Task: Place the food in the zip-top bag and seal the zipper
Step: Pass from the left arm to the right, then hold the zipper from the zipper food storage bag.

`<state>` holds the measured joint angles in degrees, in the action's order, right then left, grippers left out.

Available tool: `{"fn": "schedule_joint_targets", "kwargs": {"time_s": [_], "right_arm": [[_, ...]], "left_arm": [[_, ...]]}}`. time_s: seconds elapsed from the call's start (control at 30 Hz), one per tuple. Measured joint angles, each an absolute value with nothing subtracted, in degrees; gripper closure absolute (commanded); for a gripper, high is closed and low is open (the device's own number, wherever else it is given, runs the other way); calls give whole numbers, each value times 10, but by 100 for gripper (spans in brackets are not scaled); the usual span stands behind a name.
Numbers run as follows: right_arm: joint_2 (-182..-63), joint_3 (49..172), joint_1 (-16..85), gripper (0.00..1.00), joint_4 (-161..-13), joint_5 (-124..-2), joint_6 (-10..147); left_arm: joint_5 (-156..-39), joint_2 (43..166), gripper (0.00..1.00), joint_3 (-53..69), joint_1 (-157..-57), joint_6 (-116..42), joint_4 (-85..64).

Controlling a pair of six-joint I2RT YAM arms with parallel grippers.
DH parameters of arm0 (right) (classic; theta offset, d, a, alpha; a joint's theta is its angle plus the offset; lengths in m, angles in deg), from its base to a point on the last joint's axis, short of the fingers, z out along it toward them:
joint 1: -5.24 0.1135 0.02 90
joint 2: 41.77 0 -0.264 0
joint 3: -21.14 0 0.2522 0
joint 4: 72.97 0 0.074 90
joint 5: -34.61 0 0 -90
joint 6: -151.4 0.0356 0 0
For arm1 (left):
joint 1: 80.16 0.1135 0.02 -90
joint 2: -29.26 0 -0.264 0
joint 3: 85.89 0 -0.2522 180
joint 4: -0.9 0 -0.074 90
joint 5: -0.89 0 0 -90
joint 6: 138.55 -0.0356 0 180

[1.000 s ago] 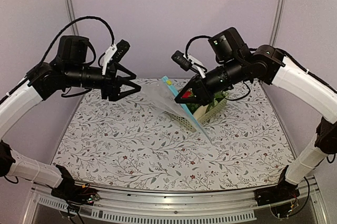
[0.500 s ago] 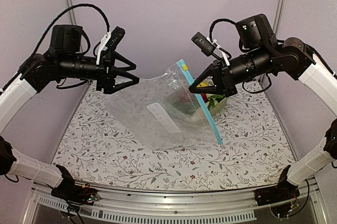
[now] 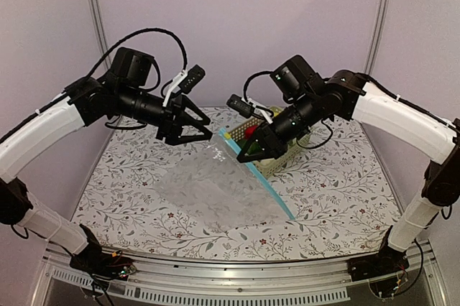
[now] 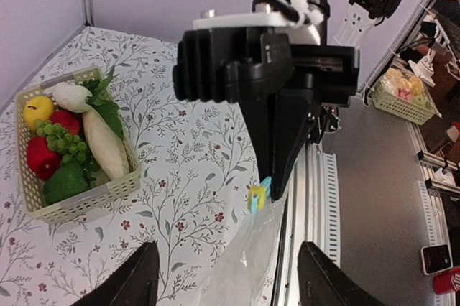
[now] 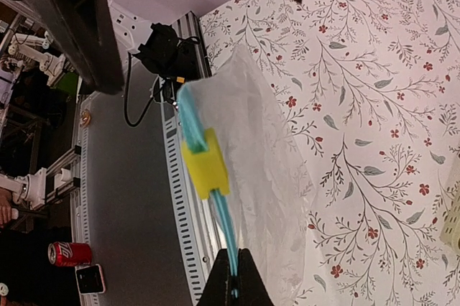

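Obs, top view: zip-top bag hangs limp in the air over mid-table, held up by the R gripper. Zipper runs along the bag's right edge, from near-right up to the far centre.

R gripper: closed, pinching the zipper strip at its raised far end. Confirmed in R wrist view, where the fingertips are clamped on the blue strip and the yellow slider sits further along it. Whether the zipper is open or zipped cannot be told.

L gripper: jaws apart, nothing held. It is poised over the bag's far-left part, apart from the film.

Food (red pcs, yellow apple, greens, white radish) is all in the pale green basket, far right, just behind the R gripper. None bagged yet.

Step judged: bag being set up for opening; task early.

Risks:
- The pinch is on a thin strip only, so the bag could be dropped if it is pulled sideways or the film drags on the table.
- Film is floppy and clear. Both layers may be grabbed by the L jaws, in which case the mouth would not be opened.
- The basket is close to the R gripper and could be knocked or tipped by a swing, scattering the food.
- The slider could be fouled if the strip is regripped near it.
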<state>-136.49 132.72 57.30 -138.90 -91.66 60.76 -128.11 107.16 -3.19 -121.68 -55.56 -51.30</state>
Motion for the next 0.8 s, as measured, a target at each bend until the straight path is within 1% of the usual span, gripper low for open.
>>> {"fn": "schedule_joint_targets", "kwargs": {"time_s": [0.07,0.33,0.43,0.6,0.67,0.8], "right_arm": [[-1369,1326,573,100,-1387,-917,607],[-1370,1324,573,100,-1377,-916,607],[-1370,1321,573,100,-1377,-916,607],[-1370,1319,573,100,-1376,-915,608],[-1370,1318,573,100,-1376,-913,607],[-1370,1316,573,100,-1376,-907,614]], "left_arm": [[-1291,1086,43,-14,-1219,-554,-506],[-1338,1107,52,7,-1221,-542,-475],[-1352,1107,58,15,-1221,-532,-454],[-1372,1107,73,28,-1222,-517,-435],[-1376,1107,82,28,-1222,-514,-431],[-1378,1107,89,30,-1222,-508,-424]]}}
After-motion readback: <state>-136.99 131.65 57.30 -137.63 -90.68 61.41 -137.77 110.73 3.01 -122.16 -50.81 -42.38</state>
